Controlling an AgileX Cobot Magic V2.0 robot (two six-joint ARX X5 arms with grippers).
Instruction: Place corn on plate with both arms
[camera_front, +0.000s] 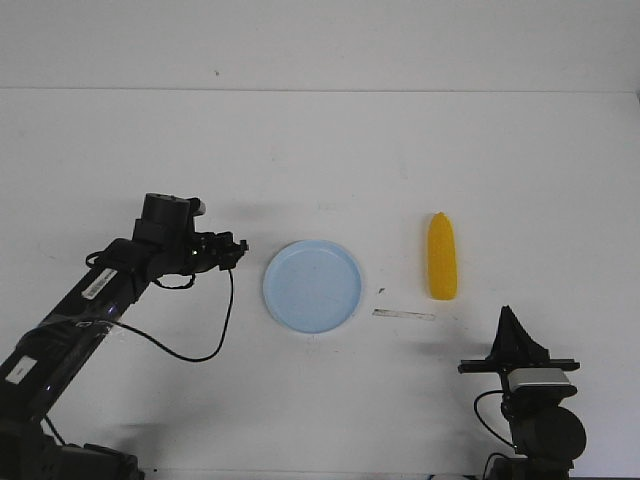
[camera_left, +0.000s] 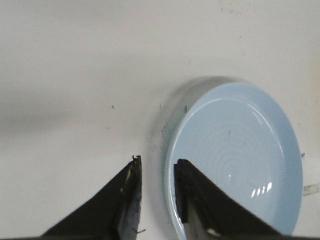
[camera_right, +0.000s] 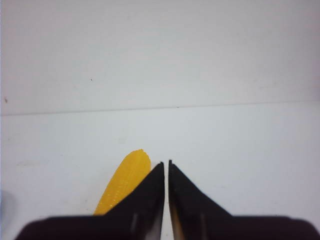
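A: How do the jaws stand?

B: The left gripper (camera_left: 156, 167) has its jaws a narrow gap apart, holding nothing, tips just beside the plate (camera_front: 313, 285) on its left edge. The right gripper (camera_right: 165, 166) has its jaws together, empty, low at the near right of the table (camera_front: 320, 160).

A: Where is the corn?

B: The corn (camera_front: 442, 256) lies flat on the table, right of the plate and apart from it, tapered end pointing away from the robot. It sits beyond the right gripper, untouched.

A: And the surface?

B: A plain white table with faint scuffs. A thin pale strip (camera_front: 404, 315) lies between plate and corn, nearer the robot. A white wall (camera_front: 320, 40) rises behind the table.
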